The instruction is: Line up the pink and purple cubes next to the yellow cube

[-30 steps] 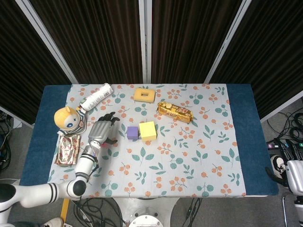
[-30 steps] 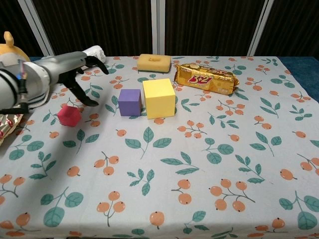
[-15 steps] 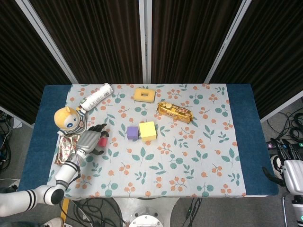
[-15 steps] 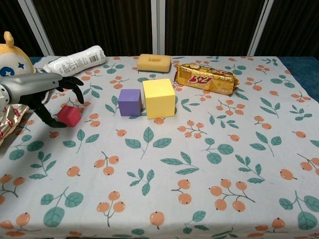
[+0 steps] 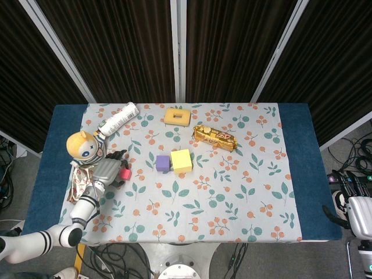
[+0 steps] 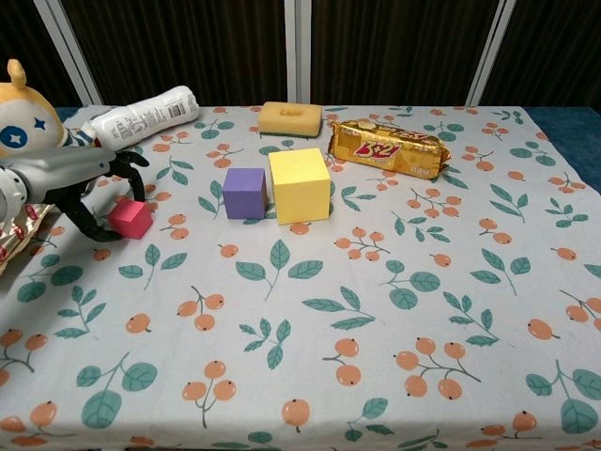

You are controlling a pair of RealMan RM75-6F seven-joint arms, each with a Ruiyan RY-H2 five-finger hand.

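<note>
The small purple foam cube (image 6: 244, 193) stands on the floral tablecloth (image 6: 394, 310) just beside the larger yellow foam cube (image 6: 300, 184), on its left as the chest view shows it, the two faces close or touching. That half of the task appears done.

The small pink foam cube (image 6: 130, 220) sits well apart from the pair, further left. The left hand (image 6: 80, 183) is at this cube, its dark fingers (image 6: 131, 162) curled over and around it. Whether the cube is actually gripped or only enclosed cannot be told.

The right hand is visible at the right edge of the head view.

Remaining work, as judged: secure the pink cube, carry it right, and set it in line next to the purple cube.
</note>
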